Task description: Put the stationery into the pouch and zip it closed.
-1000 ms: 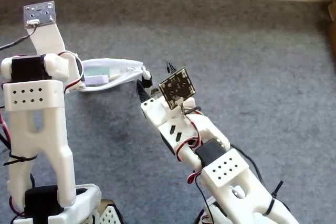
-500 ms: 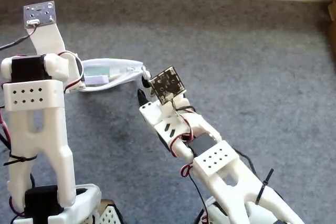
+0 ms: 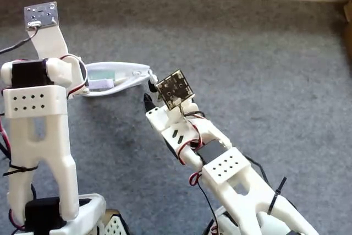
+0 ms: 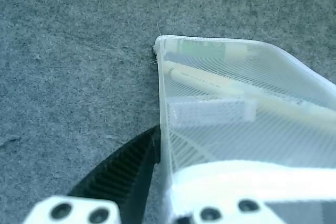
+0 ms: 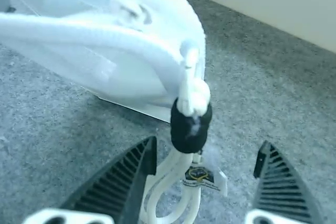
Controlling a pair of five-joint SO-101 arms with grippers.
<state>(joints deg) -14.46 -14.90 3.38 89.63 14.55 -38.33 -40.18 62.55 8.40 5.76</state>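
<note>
Grey carpet covered the whole work surface, with a pale wall along the far edge. At the left, the left gripper was clamped on the left end of the pouch, its black finger pressed against the mesh wall. The pouch was held upright above the carpet, stretching towards the right. Through the mesh a pen and a white block showed inside, so the filling looked done and the zip was the step in hand. At the pouch's right end hung the bead of the zip pull on its cord. The right gripper sat just near of the bead with its fingers spread wide, touching nothing. The zip was still open. A good pull would probably need the fingers to advance until the bead sat squarely between them, rather than the loose cord loop below. They should then close firmly and draw leftwards along the zip line, at the height of the raised mouth. The left clamp would need to hold firm so the pouch stayed put rather than slid.
</note>
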